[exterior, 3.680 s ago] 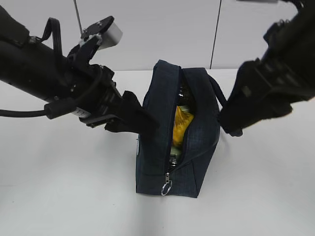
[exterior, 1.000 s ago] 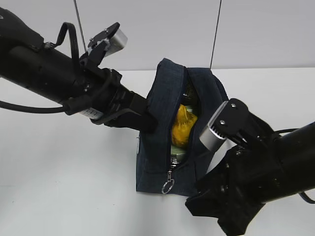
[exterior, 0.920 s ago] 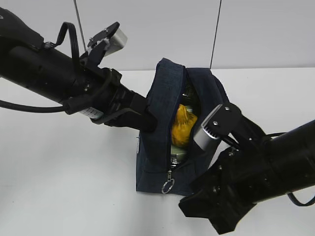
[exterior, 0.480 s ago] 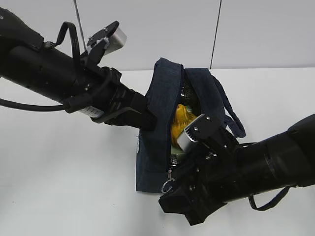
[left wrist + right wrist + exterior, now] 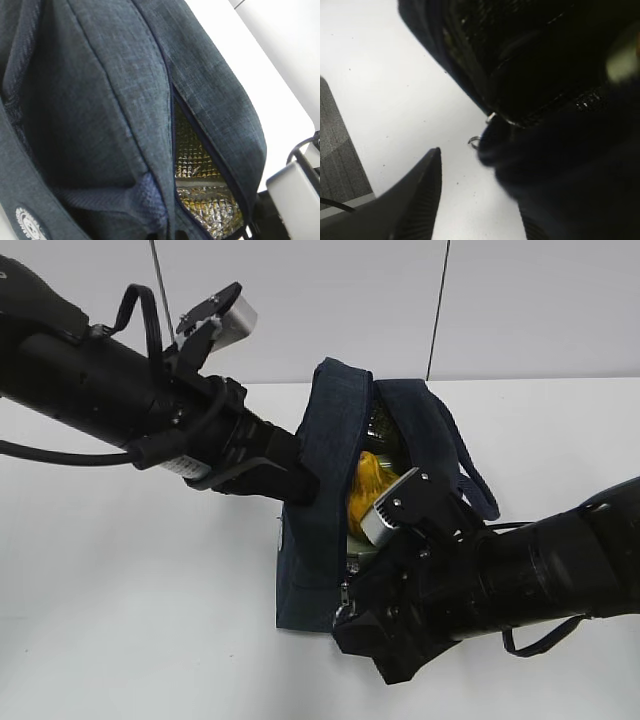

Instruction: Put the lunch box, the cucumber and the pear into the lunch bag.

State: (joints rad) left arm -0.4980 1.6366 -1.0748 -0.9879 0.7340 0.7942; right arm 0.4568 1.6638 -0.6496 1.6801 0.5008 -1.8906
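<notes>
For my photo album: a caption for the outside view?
Two robot arms tend a navy lunch bag, a yellow pear showing inside.

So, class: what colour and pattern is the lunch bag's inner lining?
Silvery, quilted foil lining inside the lunch bag, clearest in the left wrist view.

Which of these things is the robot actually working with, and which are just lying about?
Part of the job:
- lunch bag, standing unzipped
- pear, yellow-orange, inside the bag
- left gripper, against the bag's side
- right gripper, low by the bag's front

Lying about:
- nothing; only the white table
</notes>
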